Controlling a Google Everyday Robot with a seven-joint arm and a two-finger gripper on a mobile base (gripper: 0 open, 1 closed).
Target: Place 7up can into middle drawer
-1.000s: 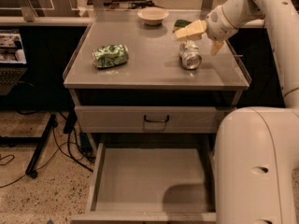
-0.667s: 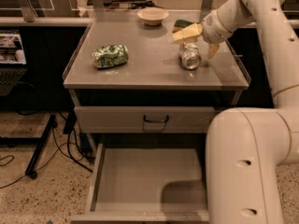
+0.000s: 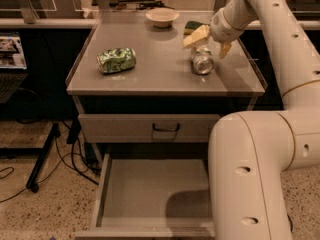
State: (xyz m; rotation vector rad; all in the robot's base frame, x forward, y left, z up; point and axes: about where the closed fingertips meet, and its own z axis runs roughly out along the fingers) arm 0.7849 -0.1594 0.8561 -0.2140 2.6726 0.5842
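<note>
The 7up can [image 3: 202, 63] lies on its side on the right part of the cabinet top, its shiny end facing me. My gripper [image 3: 209, 43] hangs just over the can's far end. It is open, with one yellowish finger [image 3: 196, 36] to the left of the can and the other to the right. It holds nothing. The middle drawer [image 3: 150, 194] is pulled out below, near the floor, with a bare grey floor. My arm's large white link covers its right side.
A crushed bright-green can [image 3: 116, 60] lies on the left of the cabinet top [image 3: 160, 76]. A white bowl [image 3: 162, 16] and a green sponge [image 3: 191, 26] sit at the back. A closed drawer front with a black handle [image 3: 166, 128] is above the open drawer.
My gripper has shifted slightly left and down toward the 7up can. The can has not moved.
</note>
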